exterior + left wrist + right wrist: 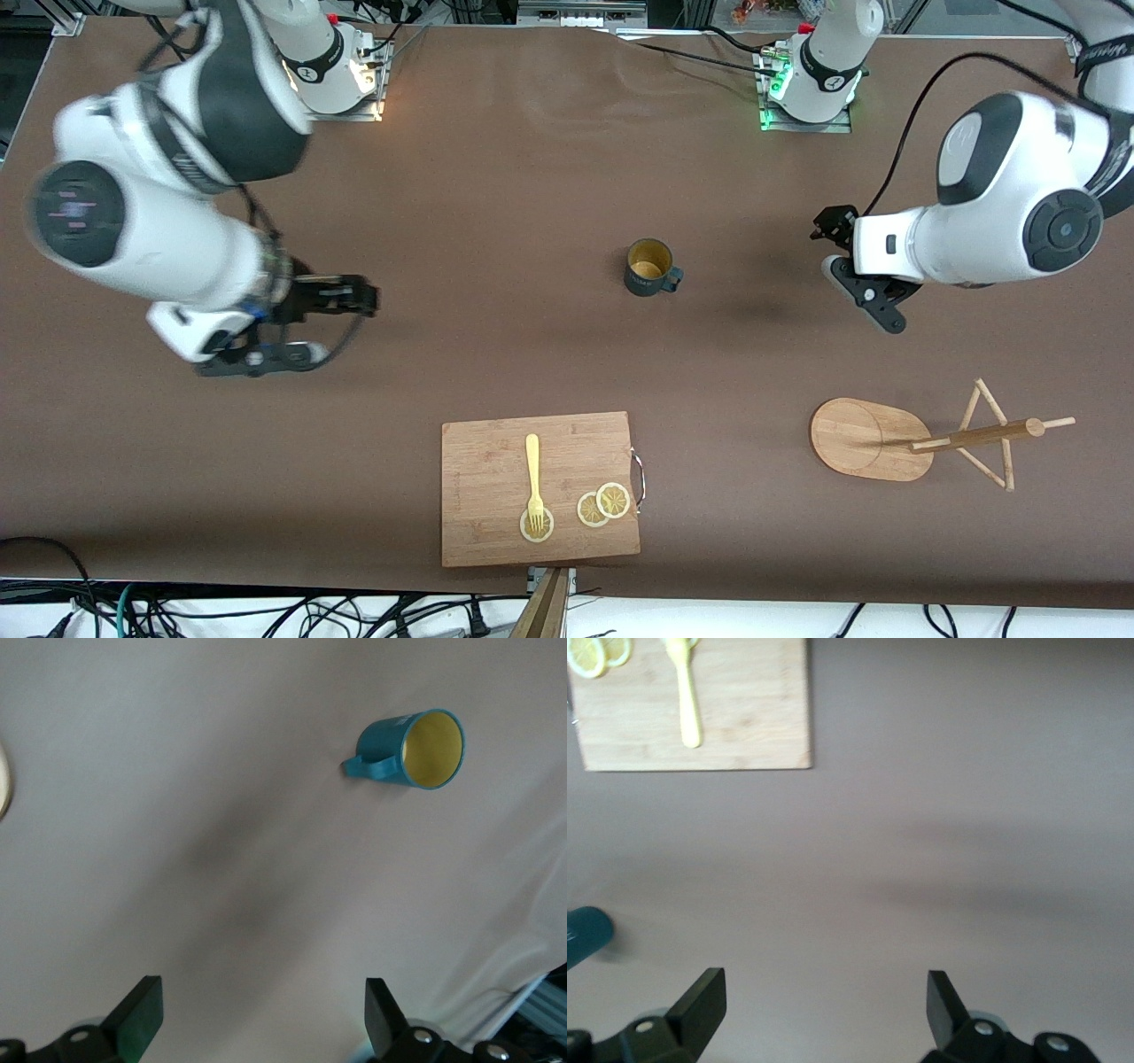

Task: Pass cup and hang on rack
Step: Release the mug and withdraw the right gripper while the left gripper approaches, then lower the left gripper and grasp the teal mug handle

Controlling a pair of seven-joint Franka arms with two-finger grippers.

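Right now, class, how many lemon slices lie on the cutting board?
3, all at the cutting board's edge nearest the front camera: one under the fork's tines, two overlapping toward its metal handle.

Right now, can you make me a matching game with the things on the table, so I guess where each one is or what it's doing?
Things:
1. cup
2. rack
3. fork
4. left claw

Places or states:
A. lying on the cutting board with its tines on a lemon slice
B. open, up over bare table
C. standing upright in the middle of the table
D. near the left arm's end of the table, nearer the front camera than the cup

Pairs: 1-C, 2-D, 3-A, 4-B
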